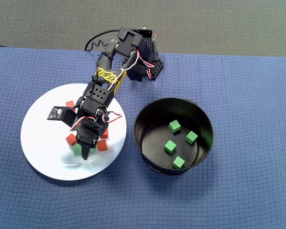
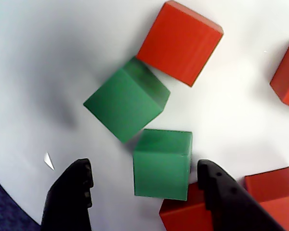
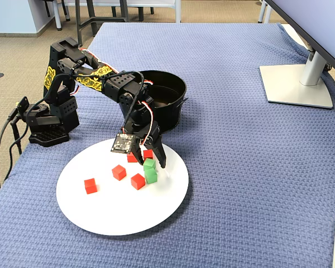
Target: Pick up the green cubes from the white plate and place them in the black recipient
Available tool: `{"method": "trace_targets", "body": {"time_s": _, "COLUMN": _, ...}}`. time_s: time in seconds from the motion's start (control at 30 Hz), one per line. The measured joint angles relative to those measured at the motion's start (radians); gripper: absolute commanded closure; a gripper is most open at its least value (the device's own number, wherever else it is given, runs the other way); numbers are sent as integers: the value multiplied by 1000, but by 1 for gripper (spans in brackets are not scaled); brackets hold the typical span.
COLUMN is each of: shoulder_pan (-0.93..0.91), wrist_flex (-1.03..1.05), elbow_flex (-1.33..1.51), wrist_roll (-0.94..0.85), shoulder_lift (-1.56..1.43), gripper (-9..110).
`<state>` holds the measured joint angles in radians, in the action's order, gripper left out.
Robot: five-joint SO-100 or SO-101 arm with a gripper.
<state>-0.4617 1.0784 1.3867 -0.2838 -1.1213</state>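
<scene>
The gripper (image 2: 144,192) hangs wide over the white plate (image 1: 43,143), straddling one green cube (image 2: 162,163). Four green cubes (image 1: 174,126) lie in the black pot (image 1: 148,117).

I can read no text, label or number; the yellow-and-black band (image 1: 106,74) on the arm carries markings too small to decipher.

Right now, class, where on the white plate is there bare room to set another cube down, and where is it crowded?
In the fixed view the white plate is bare along its near edge, below the red cubes. It is crowded at the far right, where the open gripper straddles one of two green cubes, with red ones close by.
</scene>
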Motion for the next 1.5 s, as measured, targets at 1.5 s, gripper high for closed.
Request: {"method": "trace_targets", "body": {"time_s": 1.5, "shoulder_pan": 453, "wrist_flex": 123, "elbow_flex": 137, "wrist_roll": 207, "shoulder_lift": -661, "gripper": 102}}
